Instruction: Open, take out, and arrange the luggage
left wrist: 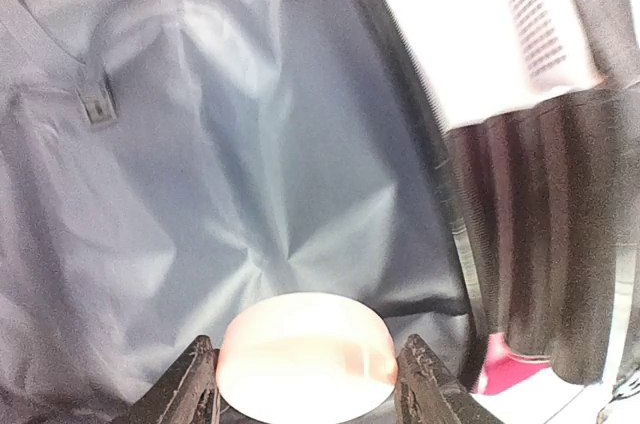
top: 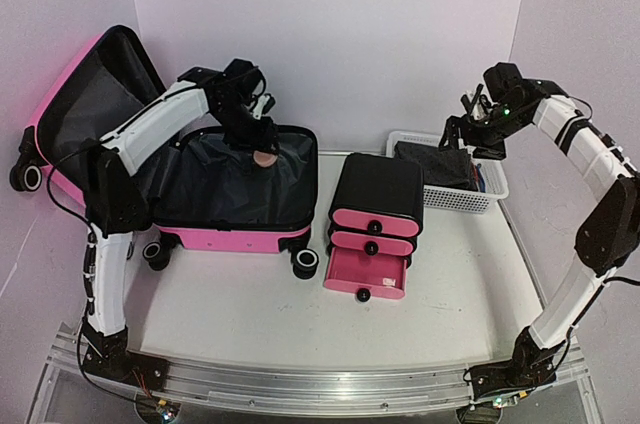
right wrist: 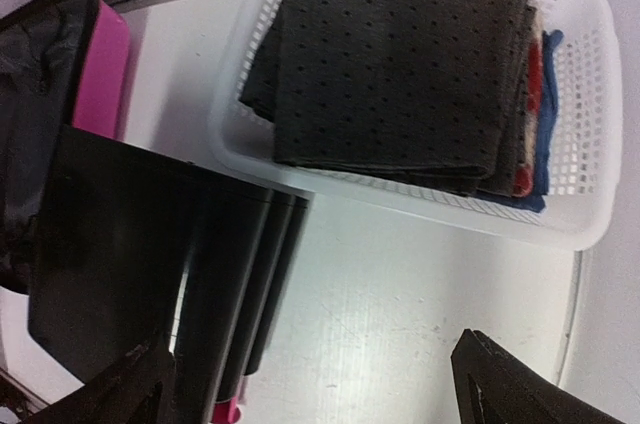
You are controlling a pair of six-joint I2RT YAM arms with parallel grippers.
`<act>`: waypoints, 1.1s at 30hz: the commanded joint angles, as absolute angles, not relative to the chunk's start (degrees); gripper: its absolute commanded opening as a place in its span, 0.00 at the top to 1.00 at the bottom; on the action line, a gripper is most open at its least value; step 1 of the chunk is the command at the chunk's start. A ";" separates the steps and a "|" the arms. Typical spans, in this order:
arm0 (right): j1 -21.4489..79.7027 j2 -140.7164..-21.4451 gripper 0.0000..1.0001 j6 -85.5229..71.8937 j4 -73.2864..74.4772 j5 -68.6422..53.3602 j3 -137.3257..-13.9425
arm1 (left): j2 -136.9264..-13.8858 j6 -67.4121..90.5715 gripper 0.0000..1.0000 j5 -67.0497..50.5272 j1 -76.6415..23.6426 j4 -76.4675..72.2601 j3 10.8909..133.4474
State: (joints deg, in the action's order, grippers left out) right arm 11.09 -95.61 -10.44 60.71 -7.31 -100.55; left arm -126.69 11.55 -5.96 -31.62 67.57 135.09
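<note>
The hot-pink luggage (top: 235,237) lies open at the left of the table, its lid (top: 85,94) propped up at its left side and its black lining (left wrist: 200,194) showing. Over the open half, my left gripper (top: 260,149) is shut on a pale pink round disc-shaped thing (top: 265,157). In the left wrist view the disc (left wrist: 305,349) sits between both fingertips, just above the lining. My right gripper (top: 472,116) hangs open and holds nothing above the white basket; in the right wrist view it (right wrist: 310,359) spans bare table.
A small black cabinet (top: 375,189) with pink drawers stands mid-table with its bottom drawer (top: 365,274) pulled out. The white mesh basket (top: 455,201) at the back right holds a folded dark cloth (right wrist: 400,64) over coloured items. White walls close in the back and sides.
</note>
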 commanded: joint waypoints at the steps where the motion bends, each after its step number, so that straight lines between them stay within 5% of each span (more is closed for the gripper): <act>1: 14.79 -92.49 0.02 -12.82 49.10 -17.78 -96.57 | -112.95 12.31 0.56 -11.59 -31.32 51.75 123.05; 8: 31.05 -89.11 0.02 -20.94 36.95 -16.23 -93.62 | -95.41 28.62 0.53 -30.26 -30.50 9.94 95.07; 20: 50.14 -98.27 0.09 -17.86 30.08 -3.43 -101.94 | -93.71 49.32 0.55 -37.83 -31.38 3.42 90.43; 33: 53.64 -103.30 0.34 -15.55 22.13 11.69 -104.28 | -91.92 51.41 0.56 -37.01 -32.76 2.36 86.31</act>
State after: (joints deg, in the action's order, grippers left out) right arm 53.78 -101.12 -15.68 26.83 6.35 -100.29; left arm -94.98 50.02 -36.36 -32.21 6.55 86.52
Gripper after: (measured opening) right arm 0.684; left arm 0.563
